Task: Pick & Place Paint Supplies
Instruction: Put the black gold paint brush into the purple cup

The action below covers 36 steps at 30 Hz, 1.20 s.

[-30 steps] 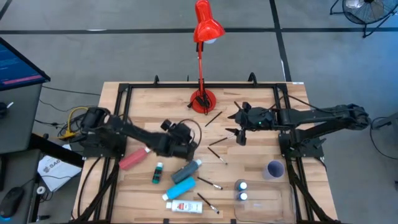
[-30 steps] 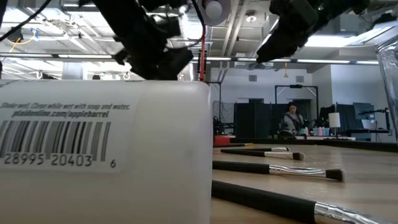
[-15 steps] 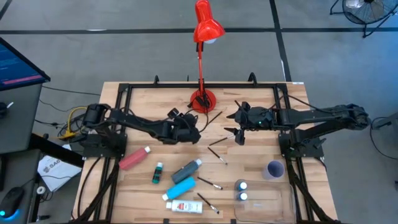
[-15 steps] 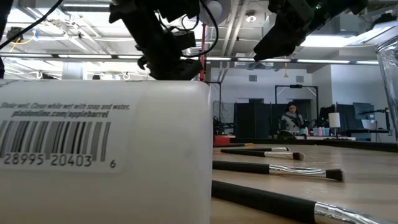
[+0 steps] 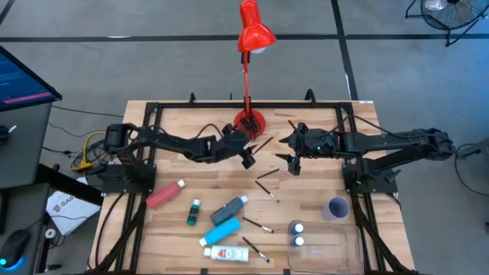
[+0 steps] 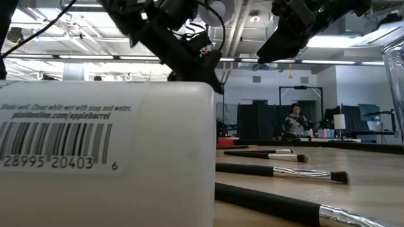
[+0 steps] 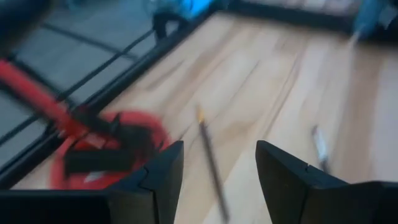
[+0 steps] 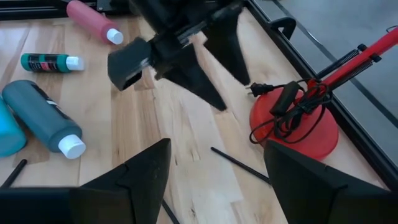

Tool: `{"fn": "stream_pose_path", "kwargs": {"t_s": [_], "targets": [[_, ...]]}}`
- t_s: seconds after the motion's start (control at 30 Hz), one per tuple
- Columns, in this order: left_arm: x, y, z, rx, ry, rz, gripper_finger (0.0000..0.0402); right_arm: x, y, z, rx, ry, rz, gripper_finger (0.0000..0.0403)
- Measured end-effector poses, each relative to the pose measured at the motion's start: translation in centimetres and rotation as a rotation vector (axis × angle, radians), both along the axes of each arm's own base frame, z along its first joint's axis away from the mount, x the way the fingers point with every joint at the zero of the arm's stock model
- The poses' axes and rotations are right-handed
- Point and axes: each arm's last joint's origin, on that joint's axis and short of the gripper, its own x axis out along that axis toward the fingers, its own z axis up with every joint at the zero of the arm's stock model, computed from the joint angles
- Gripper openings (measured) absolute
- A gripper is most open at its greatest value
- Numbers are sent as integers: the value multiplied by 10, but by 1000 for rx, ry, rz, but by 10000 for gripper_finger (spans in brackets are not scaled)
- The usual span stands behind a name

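Left wrist view shows the left gripper (image 7: 214, 171) with its fingers spread and nothing between them, hanging above a thin brush (image 7: 210, 155) that lies just beside the lamp base (image 7: 106, 149). In the high view the same gripper (image 5: 246, 156) sits close by the lamp base (image 5: 249, 122). The right gripper (image 8: 214, 165) is also spread wide and empty; from above it (image 5: 294, 160) hovers near the lamp base on the other side, with more brushes (image 5: 267, 174) between the two arms.

The brush looks light, stiff and very slender, lying flat on the wood; it would likely roll or slip, so a pinch across the middle of the handle seems safest.

Farther from the lamp base lie the pink-red tube (image 5: 164, 194), a small green bottle (image 5: 194, 211), a grey-blue bottle (image 5: 230, 207), a blue tube (image 5: 221, 228) and a white tube (image 5: 226, 252). These plastic bodies should give slightly; gripping mid-body suits them.

In the low view the white tube (image 6: 104, 157) reads "28995 20403 6", "plaidonline.com/applebarrel" and "with soap and water".
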Motion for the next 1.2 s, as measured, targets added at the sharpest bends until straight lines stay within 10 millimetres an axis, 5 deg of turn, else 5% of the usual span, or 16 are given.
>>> {"fn": "stream_pose_path", "kwargs": {"t_s": [0.2,0.47,0.9,1.2], "targets": [[-15,21,-14,-29,-188,42,172,0,-1,0,-1,3,-2,250],[-13,24,-25,-136,-245,-43,172,-1,-9,0,-2,3,-39,250],[52,32,-59,-123,-217,-78,172,-1,-13,0,-7,7,-53,250],[63,38,-64,-158,-54,-3,172,-4,-13,-4,-5,52,-52,250]]}}
